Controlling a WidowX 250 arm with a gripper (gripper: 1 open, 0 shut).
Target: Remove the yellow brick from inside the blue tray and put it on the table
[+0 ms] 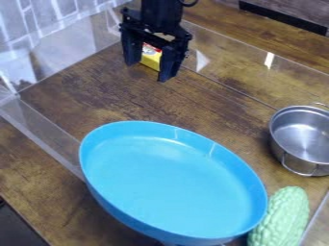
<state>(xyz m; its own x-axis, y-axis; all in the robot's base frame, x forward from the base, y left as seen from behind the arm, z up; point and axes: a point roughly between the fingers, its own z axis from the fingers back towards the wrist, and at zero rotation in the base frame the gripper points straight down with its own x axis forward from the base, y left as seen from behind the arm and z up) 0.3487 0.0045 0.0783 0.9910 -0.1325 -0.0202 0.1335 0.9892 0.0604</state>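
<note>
Near the far clear wall, the yellow brick (152,59) is held in the gripper, outside the blue tray (174,183), presumably because it is to be set down there. Around it the gripper (156,60) is closed, likely to hold it. The brick is looking small, bright and boxy, partly hidden by the dark fingers.

Probably a lab: robot arm (164,12), clear-walled (244,55) wooden table (122,94).

The black gripper (154,54) hangs at the upper centre-left of the frame; its fingers point downward; its jaws are closed on the brick; the arm above runs out of the top edge.
</note>
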